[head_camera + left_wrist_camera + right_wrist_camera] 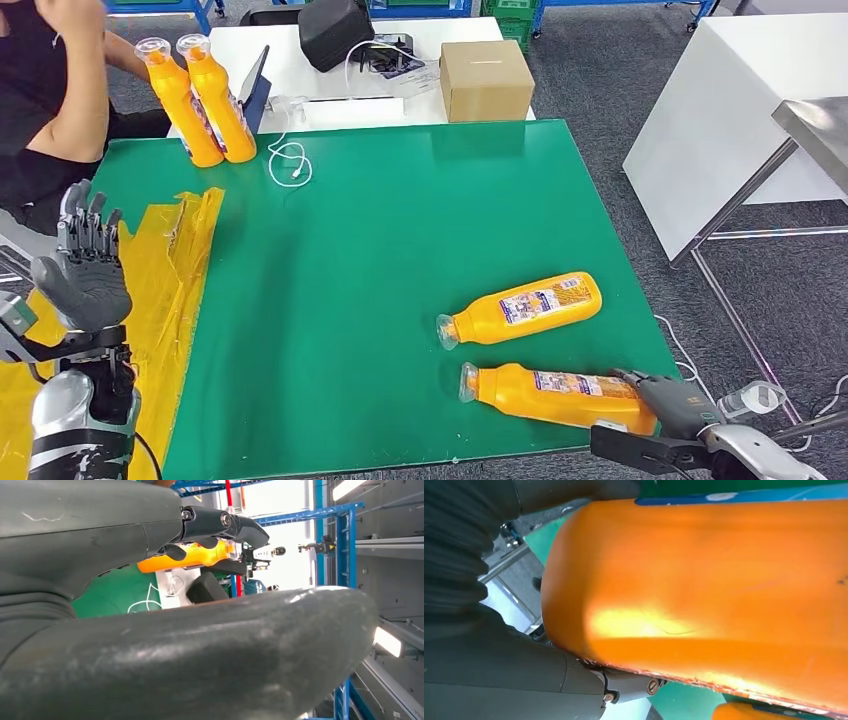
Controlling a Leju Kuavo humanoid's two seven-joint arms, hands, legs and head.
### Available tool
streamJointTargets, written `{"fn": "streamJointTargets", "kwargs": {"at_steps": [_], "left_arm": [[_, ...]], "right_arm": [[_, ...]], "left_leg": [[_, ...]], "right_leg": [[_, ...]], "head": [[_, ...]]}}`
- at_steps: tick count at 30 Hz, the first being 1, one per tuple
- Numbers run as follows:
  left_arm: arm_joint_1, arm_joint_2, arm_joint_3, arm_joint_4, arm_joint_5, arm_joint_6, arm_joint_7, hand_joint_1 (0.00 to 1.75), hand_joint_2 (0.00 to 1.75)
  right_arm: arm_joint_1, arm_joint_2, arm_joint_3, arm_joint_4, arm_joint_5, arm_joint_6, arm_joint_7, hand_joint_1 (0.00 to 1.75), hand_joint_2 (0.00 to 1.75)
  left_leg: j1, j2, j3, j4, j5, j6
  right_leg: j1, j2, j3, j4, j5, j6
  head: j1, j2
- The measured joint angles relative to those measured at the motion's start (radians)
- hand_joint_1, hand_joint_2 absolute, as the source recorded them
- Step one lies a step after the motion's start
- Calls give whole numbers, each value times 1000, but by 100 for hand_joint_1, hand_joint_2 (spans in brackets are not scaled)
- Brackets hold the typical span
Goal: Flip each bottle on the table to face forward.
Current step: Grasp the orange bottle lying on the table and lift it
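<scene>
Near the green table's [400, 250] front right corner, the right hand [672, 398] is wrapping the base of a lying orange plastic bottle [555, 394], likely rigid, slick and light, while the left hand [85, 270] is hovering spread and empty.

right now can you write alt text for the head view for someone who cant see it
The robot's right hand grips the base of the nearer orange bottle lying on a green table, a second bottle lying just beyond. Two more bottles stand at the far left corner; the left hand is raised, empty.
</scene>
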Motion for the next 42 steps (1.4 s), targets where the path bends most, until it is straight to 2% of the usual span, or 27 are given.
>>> {"fn": "streamJointTargets", "kwargs": {"at_steps": [1,2,10,18,26,42], "left_arm": [[-1,0,-1,0,0,0,0,0,0],[-2,0,-2,0,0,-1,0,0,0],[-18,-2,-5,1,2,-6,-1,0,0],[-17,-4,-5,-1,19,-37,-23,0,0],[-15,-6,-5,-2,19,-48,-26,0,0],[21,-8,-3,-47,19,-73,-30,0,0]], "right_arm": [[-5,2,1,4,7,8,1,4,175],[-10,3,2,8,13,19,4,0,175],[-27,-8,10,32,24,70,10,0,175],[-72,-8,20,51,37,117,-28,0,175],[-101,14,29,73,57,119,-65,0,175],[-149,95,34,95,132,81,-133,0,175]], "left_leg": [[0,0,0,0,0,0],[0,0,1,0,0,0],[-1,-2,0,0,1,1],[-1,-2,0,0,0,1],[-1,-2,0,0,1,1],[2,10,2,0,0,0]], "right_leg": [[0,0,0,0,0,0],[0,0,-1,0,0,0],[-1,-2,3,0,0,1],[0,-1,3,0,0,1],[0,-1,4,0,1,1],[4,9,2,0,4,-2]], "head": [[0,0],[0,0],[0,0],[0,0],[0,0],[0,0]]}}
